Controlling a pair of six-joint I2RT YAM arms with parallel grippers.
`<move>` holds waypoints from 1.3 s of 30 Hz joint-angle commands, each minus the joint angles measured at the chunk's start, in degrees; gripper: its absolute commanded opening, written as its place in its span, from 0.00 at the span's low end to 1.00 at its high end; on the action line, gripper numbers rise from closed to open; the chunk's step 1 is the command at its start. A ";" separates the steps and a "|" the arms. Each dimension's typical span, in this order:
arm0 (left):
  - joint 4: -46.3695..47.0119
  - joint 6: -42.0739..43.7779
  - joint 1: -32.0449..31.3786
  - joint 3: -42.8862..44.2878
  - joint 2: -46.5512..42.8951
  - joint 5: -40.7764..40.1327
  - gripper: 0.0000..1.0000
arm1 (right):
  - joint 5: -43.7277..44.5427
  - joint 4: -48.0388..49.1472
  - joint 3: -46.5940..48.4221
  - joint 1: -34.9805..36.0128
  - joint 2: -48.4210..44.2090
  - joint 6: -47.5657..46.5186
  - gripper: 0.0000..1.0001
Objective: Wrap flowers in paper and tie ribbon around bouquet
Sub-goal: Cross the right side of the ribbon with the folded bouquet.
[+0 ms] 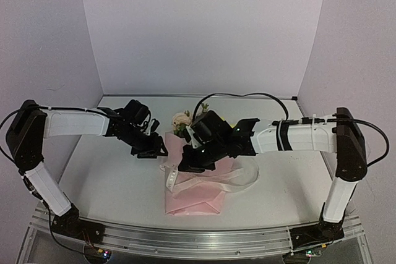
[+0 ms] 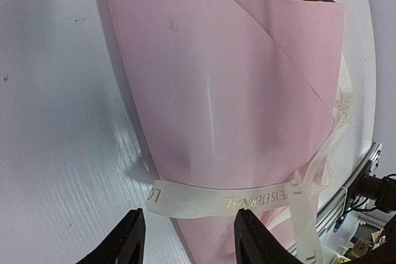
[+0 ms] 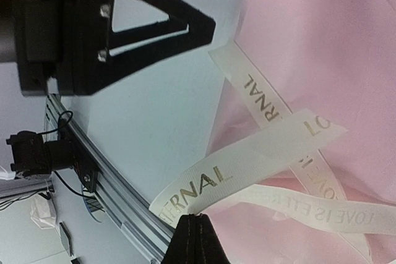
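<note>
The bouquet lies in the middle of the table, its pink paper point(image 1: 193, 197) folded into a cone, with pale blooms and leaves of the flowers point(image 1: 181, 120) sticking out at the far end. A cream ribbon point(image 2: 216, 200) with gold lettering crosses the narrow part of the paper point(image 2: 229, 91), and its loose loops point(image 1: 238, 180) trail to the right. My left gripper point(image 2: 189, 239) is open, with its fingers either side of the ribbon band and just short of it. My right gripper point(image 3: 197, 227) is shut on one end of the ribbon point(image 3: 235, 171), over the paper's edge point(image 3: 322, 41).
An aluminium rail point(image 1: 198, 239) runs along the near table edge and also shows in the right wrist view point(image 3: 105, 196). White backdrop panels point(image 1: 204, 29) close off the back and sides. One finger of the left gripper point(image 3: 154, 29) is close above the ribbon.
</note>
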 commanded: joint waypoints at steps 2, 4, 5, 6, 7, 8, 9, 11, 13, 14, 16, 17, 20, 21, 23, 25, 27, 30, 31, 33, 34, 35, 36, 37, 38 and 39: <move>-4.61 3.82 -0.34 6.44 3.14 -0.70 0.54 | -6.09 2.38 -1.86 0.82 -0.98 -1.39 0.00; -5.29 4.08 -0.45 7.53 4.23 -1.36 0.54 | -6.94 2.56 -1.00 1.57 -0.27 -1.74 0.00; -5.26 3.99 -0.45 7.76 4.42 -1.42 0.54 | -7.03 2.46 -0.33 1.97 0.00 -2.13 0.00; -5.20 3.88 -0.45 7.87 4.60 -1.46 0.54 | -6.77 2.44 0.36 2.38 0.16 -2.37 0.00; -5.16 3.74 -0.45 7.95 4.66 -1.47 0.54 | -6.62 2.40 0.70 2.62 0.28 -2.49 0.00; -5.10 3.53 -0.45 7.96 4.65 -1.48 0.54 | -6.55 2.35 1.05 2.93 0.47 -2.59 0.00; -4.93 3.34 -0.45 7.75 4.50 -1.20 0.55 | -6.53 2.42 1.27 3.10 0.81 -2.59 0.00; -4.70 2.75 -0.46 7.29 3.88 -0.61 0.55 | -6.78 2.44 1.85 3.23 2.07 -2.30 0.00; -4.69 1.89 -0.45 6.57 2.72 -0.27 0.54 | -6.89 2.46 2.62 3.23 3.75 -1.92 0.00; -4.56 1.30 -0.45 5.99 1.79 -0.13 0.53 | -7.01 2.47 3.10 3.23 4.74 -1.78 0.00; -3.77 0.45 -0.37 4.34 -1.01 0.31 0.53 | -8.33 2.51 4.19 3.23 7.30 -1.31 0.00; -3.54 0.31 -0.36 3.84 -1.80 0.58 0.53 | -8.75 2.67 4.73 3.26 8.18 -0.67 0.00; -4.19 0.56 -0.36 3.61 -2.93 0.54 0.53 | -8.30 3.01 4.79 3.22 10.54 1.32 0.00; -4.51 0.77 -0.36 3.73 -2.87 0.40 0.53 | -7.70 3.07 4.46 3.17 10.77 1.92 0.00; -4.43 0.74 -0.36 3.38 -2.96 0.35 0.53 | -6.29 3.07 3.54 2.97 10.60 2.87 0.00; -4.04 0.57 -0.36 2.89 -2.95 0.46 0.53 | -5.07 3.12 2.24 2.55 9.99 3.78 0.00; -3.69 0.45 -0.35 2.50 -3.05 0.59 0.53 | -3.46 3.16 0.49 1.80 8.81 4.51 0.00; -3.22 0.34 -0.36 2.40 -2.91 0.80 0.53 | -3.65 3.47 -0.80 0.38 8.10 5.13 0.00; -3.04 0.36 -0.36 2.53 -2.80 0.91 0.53 | -3.81 3.51 -0.93 0.08 8.14 5.31 0.00; -2.86 0.42 -0.35 2.84 -2.45 1.00 0.52 | -4.84 3.83 -0.97 -0.55 8.55 5.82 0.00; -2.77 0.52 -0.33 2.97 -2.24 1.00 0.52 | -5.55 4.16 -0.98 -0.75 8.81 6.05 0.00; -2.75 0.65 -0.35 3.10 -2.05 1.00 0.52 | -5.67 4.47 -1.03 -0.82 8.87 6.34 0.00; -2.78 0.81 -0.35 3.29 -1.81 1.03 0.52 | -5.64 4.52 -0.93 -0.85 8.92 6.53 0.00; -2.79 1.01 -0.36 3.53 -1.64 1.11 0.52 | -5.52 4.54 -0.79 -0.88 8.96 6.75 0.00; -2.79 1.11 -0.36 3.75 -1.51 1.20 0.52 | -4.96 4.52 -0.63 -0.98 8.87 7.07 0.00; -2.77 1.19 -0.35 3.84 -1.44 1.26 0.52 | -4.24 4.48 -0.53 -1.17 8.70 7.46 0.00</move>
